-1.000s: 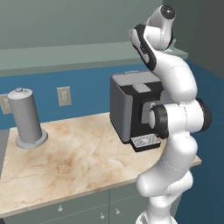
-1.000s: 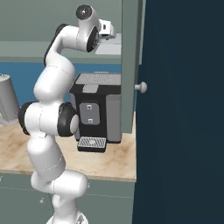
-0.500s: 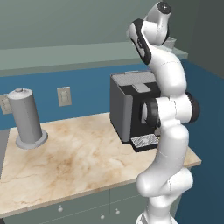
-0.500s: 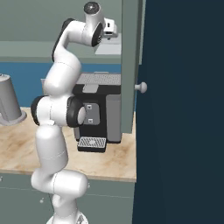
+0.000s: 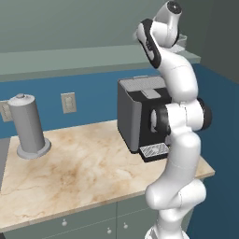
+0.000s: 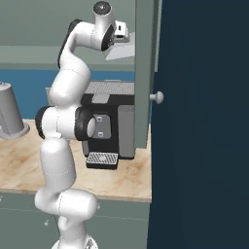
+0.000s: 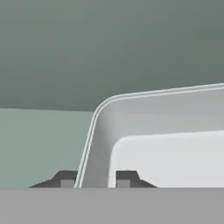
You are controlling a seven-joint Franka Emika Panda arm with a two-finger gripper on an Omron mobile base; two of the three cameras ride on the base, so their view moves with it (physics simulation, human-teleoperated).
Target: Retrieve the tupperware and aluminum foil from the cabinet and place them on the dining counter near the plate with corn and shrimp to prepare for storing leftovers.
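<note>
One item in hand: gripper [image 7: 92,180] clamps tupperware [image 7: 166,135] wall inside cabinet [image 6: 146,73]. Foil unfetched; both still owed to dining counter.

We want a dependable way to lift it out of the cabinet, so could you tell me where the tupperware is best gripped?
Grip the thin side wall near a rounded corner, coming in level from the open front of the cabinet. The tupperware is shallow with an upright rim, so one finger fits inside and one outside. The tool already straddles that wall.
</note>
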